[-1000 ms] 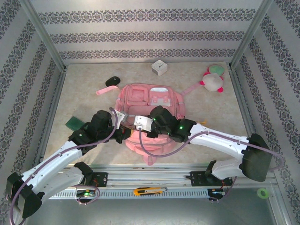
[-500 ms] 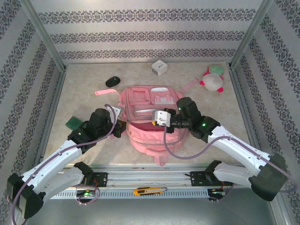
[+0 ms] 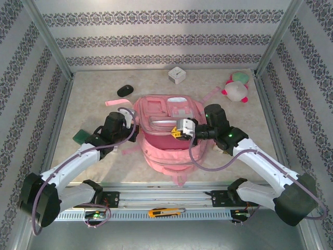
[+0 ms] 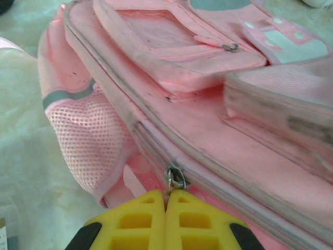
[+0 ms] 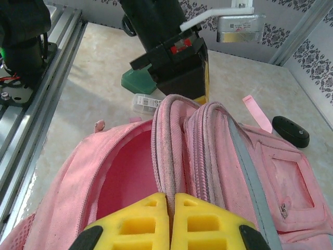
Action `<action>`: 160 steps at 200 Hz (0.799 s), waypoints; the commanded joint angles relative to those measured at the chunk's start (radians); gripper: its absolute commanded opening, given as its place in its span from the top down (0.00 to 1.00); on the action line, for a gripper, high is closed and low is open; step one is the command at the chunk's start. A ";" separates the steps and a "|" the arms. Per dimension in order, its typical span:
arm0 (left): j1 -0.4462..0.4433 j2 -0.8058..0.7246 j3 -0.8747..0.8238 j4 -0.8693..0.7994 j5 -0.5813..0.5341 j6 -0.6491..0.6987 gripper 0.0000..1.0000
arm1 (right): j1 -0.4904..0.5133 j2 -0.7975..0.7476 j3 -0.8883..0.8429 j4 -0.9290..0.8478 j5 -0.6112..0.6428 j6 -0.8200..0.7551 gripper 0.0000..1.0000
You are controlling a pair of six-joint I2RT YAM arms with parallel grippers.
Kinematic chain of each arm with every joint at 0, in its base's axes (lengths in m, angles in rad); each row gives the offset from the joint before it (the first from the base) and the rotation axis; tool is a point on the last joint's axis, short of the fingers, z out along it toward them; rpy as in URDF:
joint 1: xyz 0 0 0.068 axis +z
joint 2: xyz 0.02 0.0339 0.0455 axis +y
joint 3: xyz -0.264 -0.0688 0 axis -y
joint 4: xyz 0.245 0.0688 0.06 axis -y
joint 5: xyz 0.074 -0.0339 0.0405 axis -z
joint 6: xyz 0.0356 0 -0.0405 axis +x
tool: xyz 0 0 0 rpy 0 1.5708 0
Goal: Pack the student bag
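Right, one table (image 3: 93,112), and taking up the middle of it is the one big thing, the student bag (image 3: 169,151). It lies flat with its pockets up and its main mouth gaping towards the near edge.

Two arms are on it. The left arm (image 3: 73,166) reaches in from the left and the right arm (image 3: 260,161) from the right. The left gripper (image 4: 166,200) is pressed tight together at the bag's left flank, pinching the metal zipper pull (image 4: 175,177) at its tips. The right gripper (image 5: 170,200) is clamped just as tight on the fabric rim of the opening, holding that edge up so the dark pink inside shows.

Smaller bits now, one of each. A pink-and-white plush toy (image 3: 237,89) sits at the far right, well apart from the bag. A white cube (image 3: 177,75) is at the back wall. A flat green piece (image 3: 81,137) lies beside the left arm's wrist, and a black oval gadget (image 3: 124,90) sits just beyond the bag's far left corner. A yellow utility knife (image 3: 165,212) lies on the rail by the bases.

And the change! A second ago both wrists were crowded over the near half of the bag. Since then the right one has swung out to the right, dragging the rim with it, the left has slid towards the back wall, and the mouth has opened wide.
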 commanded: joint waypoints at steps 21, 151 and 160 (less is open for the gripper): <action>0.092 0.074 0.007 0.105 -0.114 -0.018 1.00 | -0.023 -0.033 0.003 0.064 -0.124 0.012 1.00; 0.160 0.292 0.096 0.235 -0.082 -0.071 0.93 | -0.068 -0.011 0.039 0.064 -0.143 0.028 1.00; 0.160 0.280 0.098 0.229 -0.074 -0.080 0.85 | -0.070 -0.007 0.033 0.069 -0.107 0.022 1.00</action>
